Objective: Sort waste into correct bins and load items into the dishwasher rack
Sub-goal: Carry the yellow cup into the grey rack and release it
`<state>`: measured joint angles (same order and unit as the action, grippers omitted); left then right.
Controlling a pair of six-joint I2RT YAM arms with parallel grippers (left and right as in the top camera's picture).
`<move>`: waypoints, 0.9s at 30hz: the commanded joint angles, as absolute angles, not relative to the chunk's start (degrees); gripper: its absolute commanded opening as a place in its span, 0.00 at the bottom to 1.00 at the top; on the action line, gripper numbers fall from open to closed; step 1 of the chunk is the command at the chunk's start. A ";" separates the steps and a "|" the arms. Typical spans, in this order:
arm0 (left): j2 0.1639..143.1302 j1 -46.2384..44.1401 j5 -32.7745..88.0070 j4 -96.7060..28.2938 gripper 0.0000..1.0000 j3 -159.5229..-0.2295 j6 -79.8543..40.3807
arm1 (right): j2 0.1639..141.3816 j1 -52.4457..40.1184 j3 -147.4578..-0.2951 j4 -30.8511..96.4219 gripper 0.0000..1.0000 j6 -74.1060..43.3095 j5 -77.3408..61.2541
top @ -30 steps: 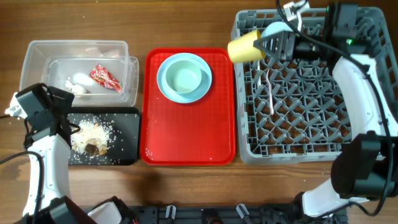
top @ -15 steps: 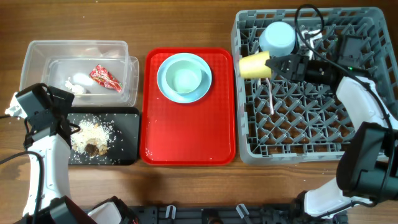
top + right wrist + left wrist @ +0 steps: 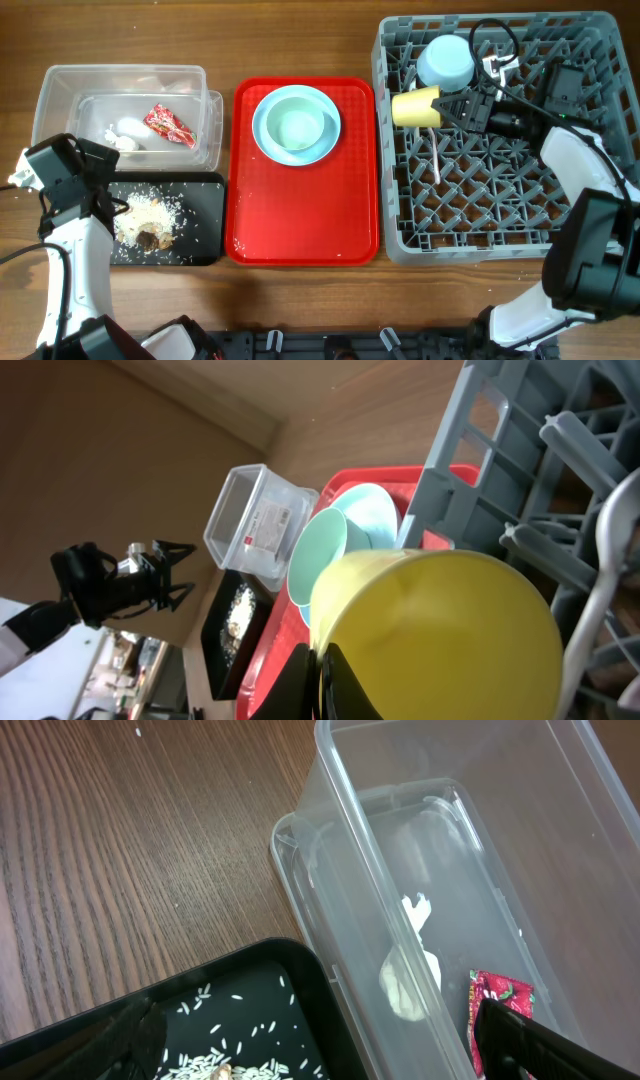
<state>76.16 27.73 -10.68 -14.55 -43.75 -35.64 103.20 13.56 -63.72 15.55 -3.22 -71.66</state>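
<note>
The change is on the right side of the table. A second ago the right gripper (image 3: 452, 108) carried the yellow plastic cup (image 3: 415, 107) above the far left corner of the large grey pegged dishwasher rack (image 3: 500, 215). It has since swung the cup inward and a little nearer, so that the cup is now over the rack's left columns of pegs. That shift has also uncovered the small light blue bowl (image 3: 446, 61), which sits upside down in the rack just behind the cup. The fingers are clamped shut on the cup's rim. I take this as the placing step nearly finished, with only the release to come.

The cup is tipped on its side with its base pointing toward the red rectangular tray (image 3: 305, 215). It is plain, glossy and undented. From here I cannot tell whether it rests on the pegs or hangs just above them. The white plastic cutlery (image 3: 436, 152) lies among the pegs just in front of it.

The pale green bowl (image 3: 298, 127) sits nested in the light blue plate (image 3: 270, 140) on the red tray, and both are yet to be loaded.

The left gripper (image 3: 90, 172) has not moved. It hangs with its fingers spread wide and empty where the clear plastic tub (image 3: 60, 85) meets the shallow black tray (image 3: 200, 215).
</note>
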 commanded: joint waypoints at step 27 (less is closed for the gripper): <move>75.53 27.99 -11.00 -14.39 1.00 -44.36 -34.76 | 111.44 22.06 -63.26 13.10 0.16 -7.66 -78.37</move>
